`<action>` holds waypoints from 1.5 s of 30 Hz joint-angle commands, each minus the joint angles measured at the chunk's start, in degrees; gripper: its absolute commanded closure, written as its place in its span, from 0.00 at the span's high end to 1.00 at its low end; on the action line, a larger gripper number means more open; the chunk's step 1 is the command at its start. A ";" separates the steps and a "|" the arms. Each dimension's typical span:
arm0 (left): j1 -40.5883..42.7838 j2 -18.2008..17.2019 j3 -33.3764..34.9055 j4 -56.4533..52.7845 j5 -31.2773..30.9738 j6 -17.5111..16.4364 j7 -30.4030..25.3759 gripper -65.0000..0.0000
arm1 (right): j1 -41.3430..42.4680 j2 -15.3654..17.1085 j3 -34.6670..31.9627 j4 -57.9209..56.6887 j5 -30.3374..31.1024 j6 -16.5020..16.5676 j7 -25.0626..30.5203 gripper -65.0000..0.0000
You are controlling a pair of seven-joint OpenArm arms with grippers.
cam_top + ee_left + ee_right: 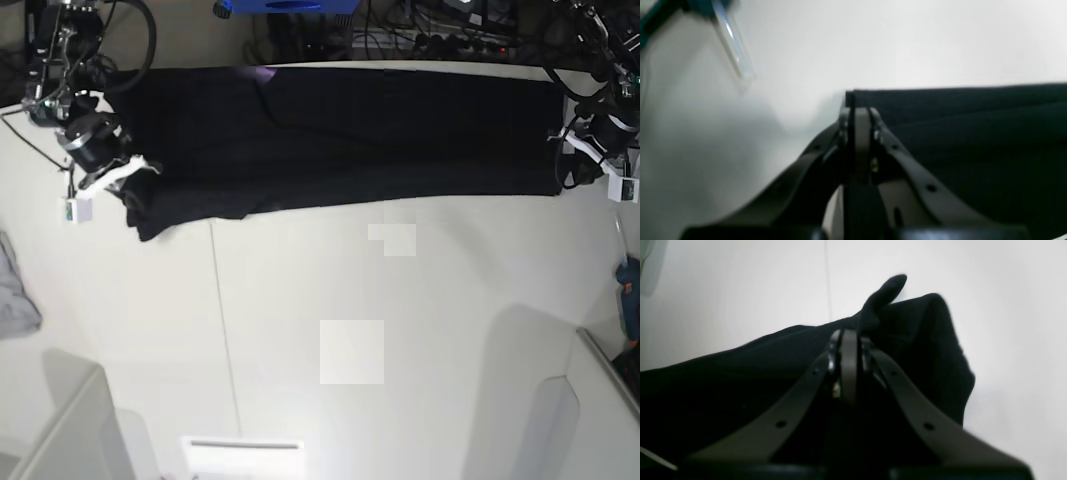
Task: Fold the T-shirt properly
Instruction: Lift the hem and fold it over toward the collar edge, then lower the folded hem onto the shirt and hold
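Stretching a black shirt between two pinching grippers

Lying as a long dark band across the far part of the white table (300,300), the T-shirt (340,135) spans nearly the whole width. The right gripper (848,340) has its jaws pressed together on a bunched sleeve end, with a tongue of cloth poking up past the fingertips. The left gripper (860,115) is likewise clamped tight on the opposite corner, where the fabric edge runs straight. A small grey cloth (15,290) sits at the table's edge, well apart
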State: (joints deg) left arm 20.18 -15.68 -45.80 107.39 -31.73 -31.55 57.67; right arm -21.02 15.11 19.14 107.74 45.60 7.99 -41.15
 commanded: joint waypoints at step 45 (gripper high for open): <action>9.93 -0.80 -0.04 0.69 -0.41 0.12 -1.63 0.00 | -12.70 -5.14 6.58 5.79 -0.11 0.41 -4.00 0.00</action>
State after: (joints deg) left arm 29.65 -15.57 -45.54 107.35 -31.81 -31.55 56.58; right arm -33.41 9.43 25.30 112.84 44.93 8.01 -46.17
